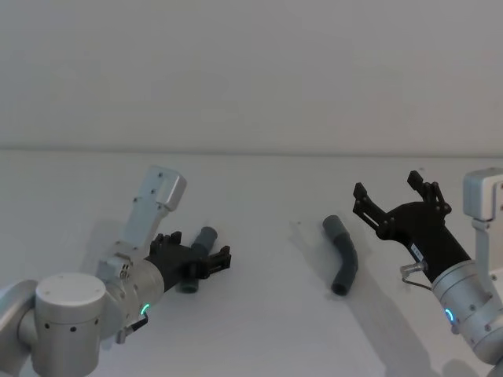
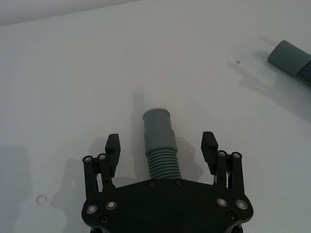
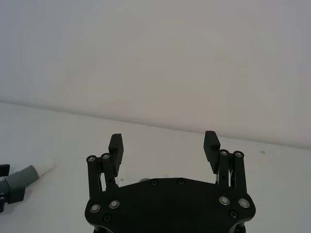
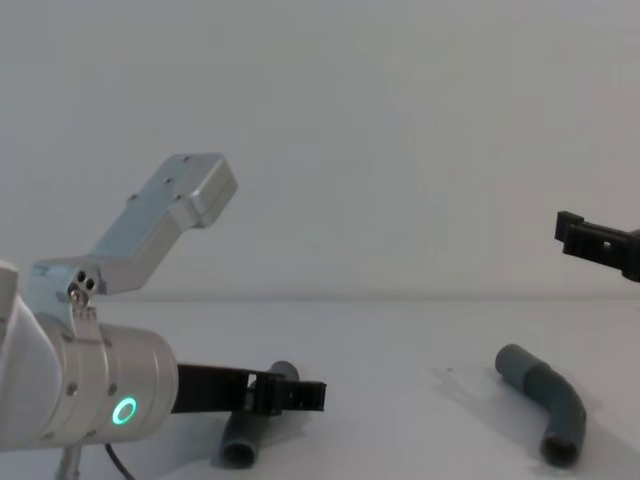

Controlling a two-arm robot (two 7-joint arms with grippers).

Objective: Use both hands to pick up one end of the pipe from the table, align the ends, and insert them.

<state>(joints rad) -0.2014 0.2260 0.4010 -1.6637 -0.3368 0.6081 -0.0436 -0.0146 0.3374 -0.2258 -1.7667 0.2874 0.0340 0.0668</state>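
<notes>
Left black two-finger gripper (image 2: 161, 144) wide open, straddling ribbed dark-grey hose piece (image 2: 158, 128), not clamped; right black gripper (image 1: 389, 192) open, empty. Off-centre closure may roll the hose aside

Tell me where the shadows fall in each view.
Head view: the right pipe piece throws a soft shadow leftward on the table. Left wrist view: faint shadows ring the open left claw and the left pipe piece it straddles. Chest view: the green ring light glows. Right wrist view: even light around the right claw.
</notes>
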